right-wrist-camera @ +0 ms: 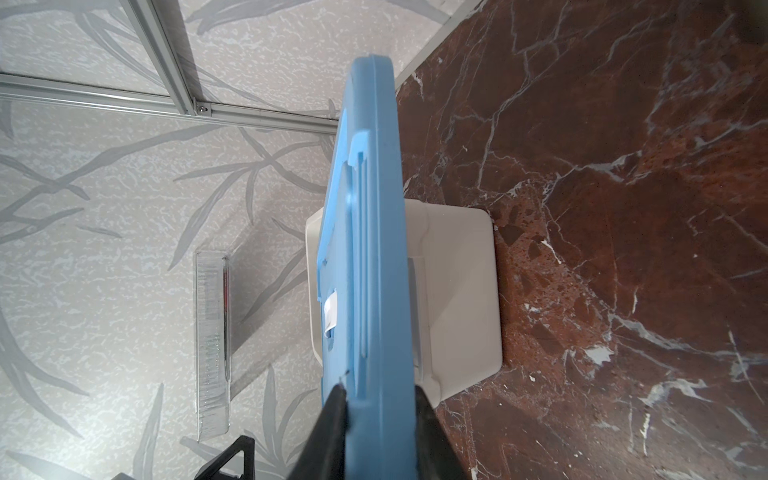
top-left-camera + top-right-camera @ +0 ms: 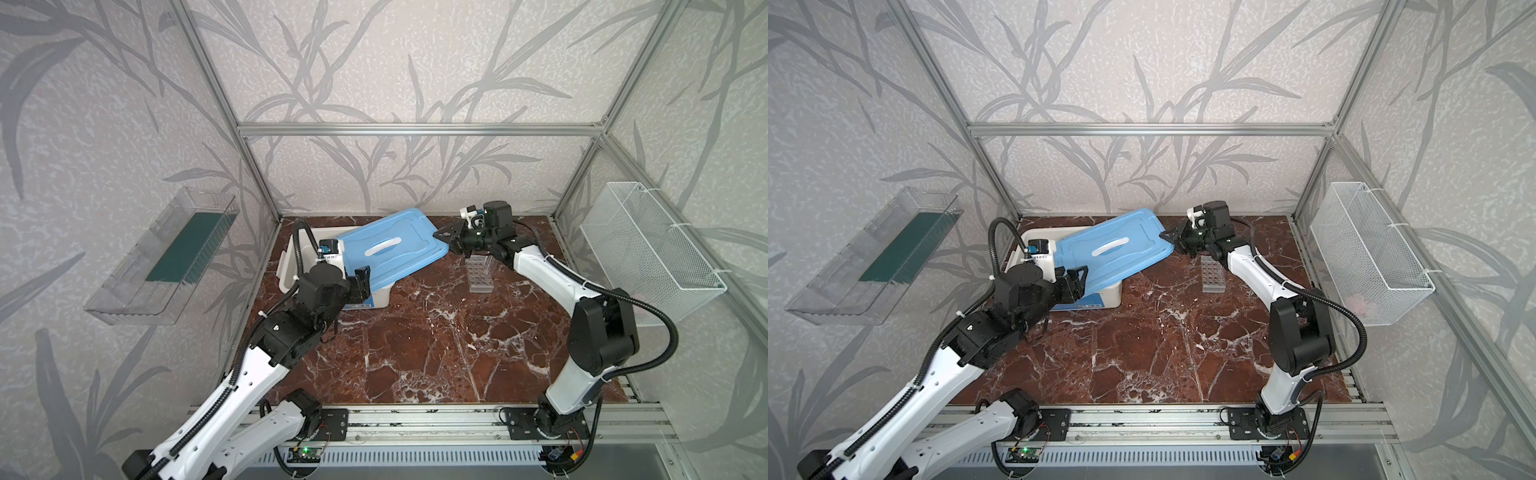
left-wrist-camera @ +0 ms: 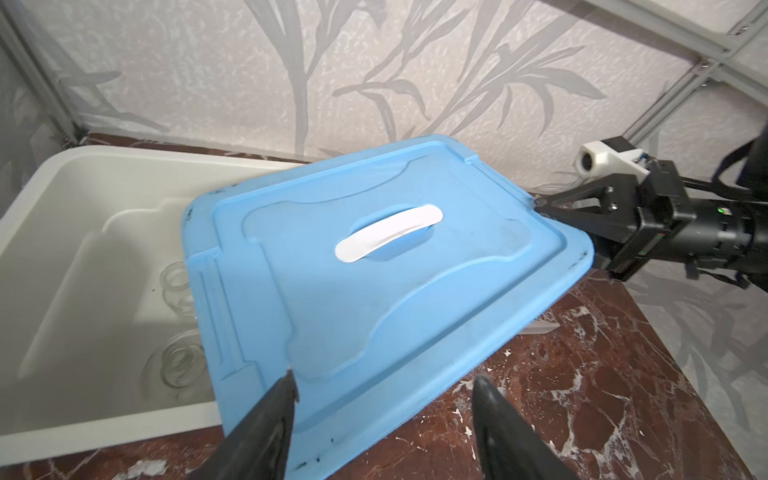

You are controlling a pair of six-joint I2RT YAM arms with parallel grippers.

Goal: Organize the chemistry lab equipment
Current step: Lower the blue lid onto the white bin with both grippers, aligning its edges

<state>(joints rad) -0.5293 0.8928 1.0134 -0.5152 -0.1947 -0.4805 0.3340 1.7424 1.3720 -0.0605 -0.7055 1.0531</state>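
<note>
At centre-left the left hand [image 2: 362,279] hangs open by the blue lid [image 2: 390,249], askew on the white tub [image 3: 83,432] holding glass vessels [image 3: 179,286]. The right hand [image 2: 442,237] grips the lid's right edge. The grid rack [image 2: 480,276] below looks empty, so sorting seems barely begun.

Grey leaf-patterned walls [image 2: 374,62], red marble tabletop [image 2: 415,353]

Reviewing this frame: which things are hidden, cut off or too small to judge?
- Tub interior: mostly covered by the blue lid in the top views.
- Glass vessels: left wrist view, partly under the lid's edge; contents unclear.
- Grid rack: top views, too small to tell whether any hole is filled.
- Pinkish thing in the wire basket: top views, blurred behind mesh.
</note>
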